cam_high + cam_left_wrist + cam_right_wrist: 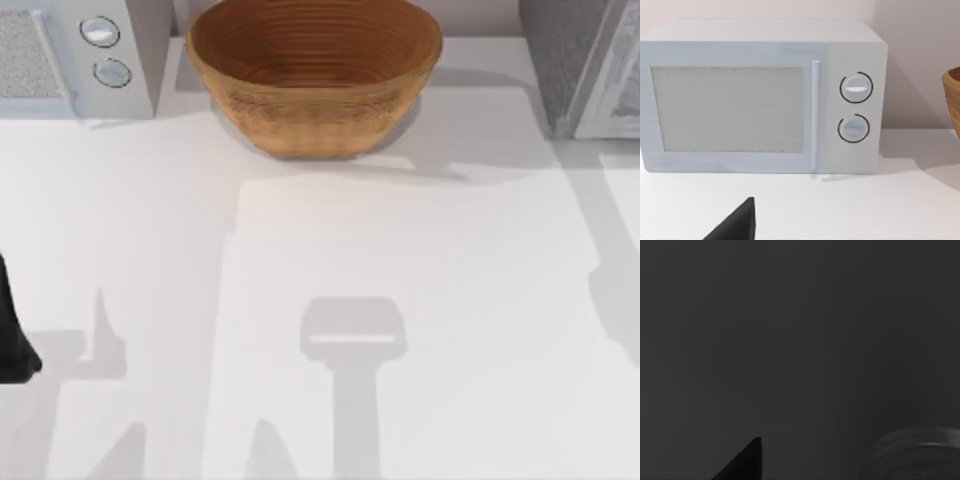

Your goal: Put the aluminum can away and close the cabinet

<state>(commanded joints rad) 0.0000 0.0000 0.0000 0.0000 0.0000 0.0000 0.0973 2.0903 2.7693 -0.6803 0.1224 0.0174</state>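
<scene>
Microwave [75, 55]: cut off by the top view's left edge.
Wicker bowl [952, 100]: nearly all of it shows in the top view.
Right wrist view: dark.

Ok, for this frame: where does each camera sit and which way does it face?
Top view: above the table, looking down at the wicker bowl and microwave; the left arm at the left edge.
Left wrist view: low, facing the microwave front; a dark fingertip.
Right wrist view: dark.
Top and left wrist views share microwave and bowl.
</scene>
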